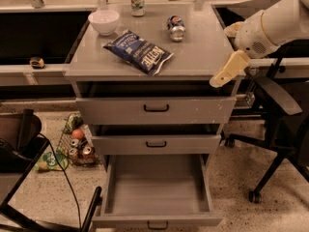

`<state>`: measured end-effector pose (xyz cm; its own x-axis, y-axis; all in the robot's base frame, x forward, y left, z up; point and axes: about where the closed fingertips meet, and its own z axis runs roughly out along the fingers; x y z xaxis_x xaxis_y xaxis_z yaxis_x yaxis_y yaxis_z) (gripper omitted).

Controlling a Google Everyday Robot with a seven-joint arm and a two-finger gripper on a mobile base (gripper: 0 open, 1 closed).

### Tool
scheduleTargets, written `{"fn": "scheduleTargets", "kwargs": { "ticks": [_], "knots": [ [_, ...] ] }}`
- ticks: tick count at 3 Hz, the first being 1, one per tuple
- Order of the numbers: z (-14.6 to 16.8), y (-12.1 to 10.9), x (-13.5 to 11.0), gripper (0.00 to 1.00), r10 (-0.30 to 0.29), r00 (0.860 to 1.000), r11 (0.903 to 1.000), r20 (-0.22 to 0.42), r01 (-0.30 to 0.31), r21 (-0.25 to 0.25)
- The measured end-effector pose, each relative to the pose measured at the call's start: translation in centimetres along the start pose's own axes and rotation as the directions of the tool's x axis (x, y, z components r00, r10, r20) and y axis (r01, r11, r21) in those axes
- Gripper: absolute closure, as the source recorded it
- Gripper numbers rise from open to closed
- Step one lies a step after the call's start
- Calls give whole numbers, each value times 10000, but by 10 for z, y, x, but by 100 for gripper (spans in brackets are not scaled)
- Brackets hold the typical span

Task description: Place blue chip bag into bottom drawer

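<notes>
While the blue chip bag (138, 51) lies ungrasped on the cabinet top (203, 57), the gripper (229, 70) hangs off the cabinet's right edge, at mid-right of the frame.

Noted: the bag sits flat and slantwise in the upper centre of the frame, well apart from the gripper, and the claw is fully open and carries nothing. The bottom drawer (157, 187) stands pulled out at lower centre, interior bare, so the step in hand is judged to be the reach and pick. Recommended: come in from the right over the top, keeping clear of the tipped soda can (176, 27) near the bag's upper right and the white bowl (104, 21) to its upper left. Pinch a raised fold of the foil, since crinkly film is likely to slip.
</notes>
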<state>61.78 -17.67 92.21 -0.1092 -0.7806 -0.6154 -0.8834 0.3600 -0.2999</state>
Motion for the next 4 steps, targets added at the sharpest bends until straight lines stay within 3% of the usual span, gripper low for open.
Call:
{"fn": "scheduleTargets", "kwargs": {
  "ticks": [1,4],
  "knots": [
    [0,0,0,0,0,10000,10000,0,0,-1],
    [121,-46,-96,0,472,9892,9987,1389,-497,149]
  ]
}}
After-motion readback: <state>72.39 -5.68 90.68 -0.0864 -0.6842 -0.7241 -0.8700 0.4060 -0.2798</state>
